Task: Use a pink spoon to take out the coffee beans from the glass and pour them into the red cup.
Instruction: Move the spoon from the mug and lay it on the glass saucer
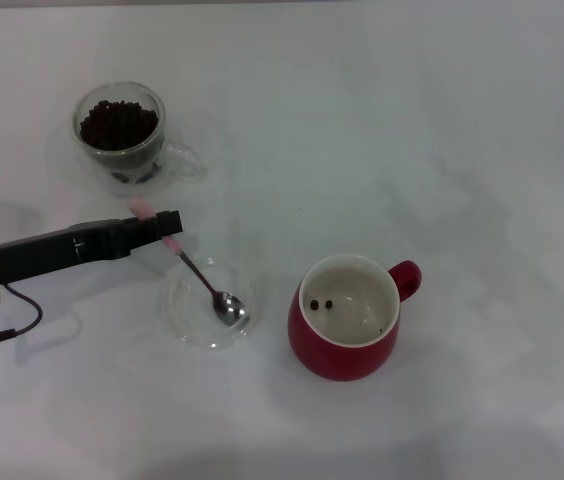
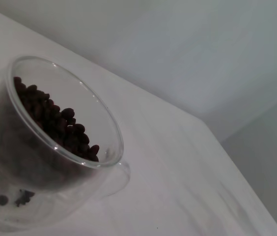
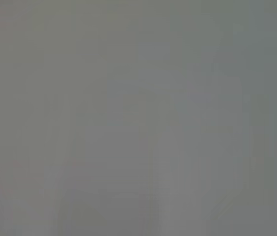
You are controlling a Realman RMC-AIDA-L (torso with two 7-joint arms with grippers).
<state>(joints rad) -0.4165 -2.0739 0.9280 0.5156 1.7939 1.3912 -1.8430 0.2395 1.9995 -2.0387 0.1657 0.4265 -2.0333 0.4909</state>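
Fingers round spoon's pink handle — smooth

A flat clear round dish lies on the white table, and in the left wrist view a plain pale wall stands behind the far edge of the table and meets a grey floor.

Soft, even overhead light washes the white table pale, with only faint shadows beside the red cup and under the left arm. The glass looks close and slightly blurred. The right wrist view is featureless grey.
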